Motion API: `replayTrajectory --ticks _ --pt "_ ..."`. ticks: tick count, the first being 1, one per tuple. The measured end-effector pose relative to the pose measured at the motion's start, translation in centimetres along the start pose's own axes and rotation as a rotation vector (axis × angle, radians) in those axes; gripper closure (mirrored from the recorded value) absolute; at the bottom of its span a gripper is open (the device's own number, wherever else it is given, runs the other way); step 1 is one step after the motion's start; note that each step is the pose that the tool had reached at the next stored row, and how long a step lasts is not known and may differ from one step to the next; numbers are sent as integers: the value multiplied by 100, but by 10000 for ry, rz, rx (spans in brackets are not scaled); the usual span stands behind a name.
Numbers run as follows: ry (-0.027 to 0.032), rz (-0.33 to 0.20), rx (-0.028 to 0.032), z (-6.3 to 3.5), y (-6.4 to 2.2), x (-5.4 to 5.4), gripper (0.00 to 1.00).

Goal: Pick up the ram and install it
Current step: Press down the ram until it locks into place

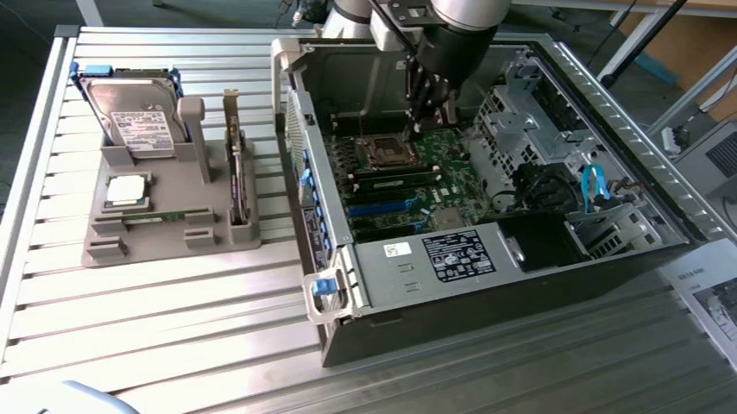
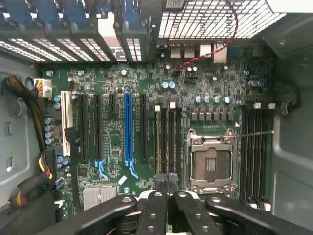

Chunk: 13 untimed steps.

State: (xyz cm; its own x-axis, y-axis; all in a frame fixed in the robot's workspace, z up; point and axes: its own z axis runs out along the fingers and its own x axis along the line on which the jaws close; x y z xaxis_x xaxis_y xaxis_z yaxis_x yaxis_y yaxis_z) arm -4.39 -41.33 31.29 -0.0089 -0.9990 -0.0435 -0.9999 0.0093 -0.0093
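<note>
The claw [image 1: 432,110] is together, empty, inside the open case [image 1: 645,190] above the motherboard [image 2: 146,83], near the CPU socket [image 2: 211,164]. The ram [image 1: 155,216] lies in the grey holder [image 1: 161,246] on the tabletop [image 1: 173,336], at 9 o'clock from the case.

Green motherboard [image 2: 146,83] with one blue slot [image 2: 127,127] among black ones — grey holder [image 1: 161,216], silver ribbed table [image 1: 173,328], black hand [image 2: 167,183].

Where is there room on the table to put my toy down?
The bare slatted table in front of the grey parts holder and beside the computer case is free. It is crowded inside the case, where the gripper hangs over the motherboard.
</note>
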Motion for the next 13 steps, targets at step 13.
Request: replayTrajectory --ticks 13 --pt "2 3 -56 1 -129 -1 90"
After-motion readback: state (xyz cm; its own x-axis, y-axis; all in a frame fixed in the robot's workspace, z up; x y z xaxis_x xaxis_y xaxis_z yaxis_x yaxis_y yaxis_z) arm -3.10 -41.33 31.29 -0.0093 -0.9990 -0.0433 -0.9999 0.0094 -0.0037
